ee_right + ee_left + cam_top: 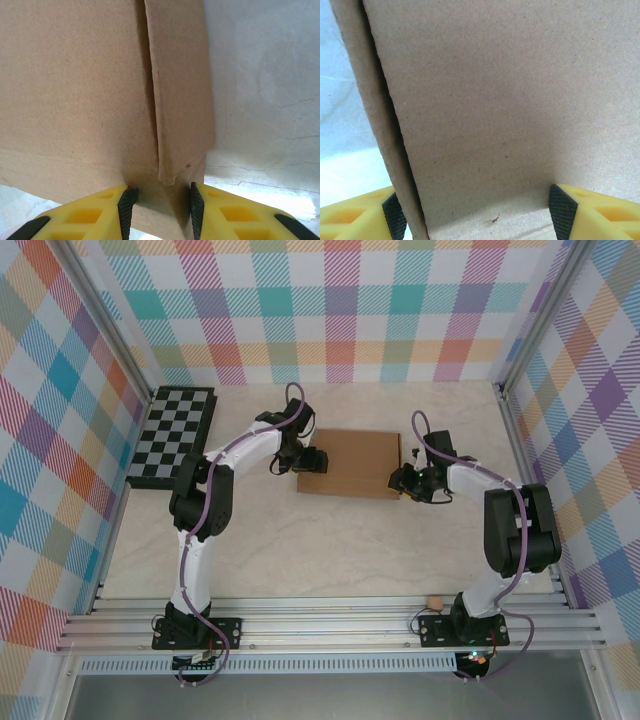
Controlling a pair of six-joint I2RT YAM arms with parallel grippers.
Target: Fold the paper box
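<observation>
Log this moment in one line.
paper box: between both grippers | left gripper: astride one end, grip unclear | right gripper: part open, astride opposite end

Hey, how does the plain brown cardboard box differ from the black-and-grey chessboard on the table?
The plain brown cardboard box is one even colour; the black-and-grey chessboard is chequered. The box lies mid-table with the left gripper and right gripper at its two ends; the chessboard sits by the far left wall, away from both. Both are flat rectangles lying on the table.
</observation>
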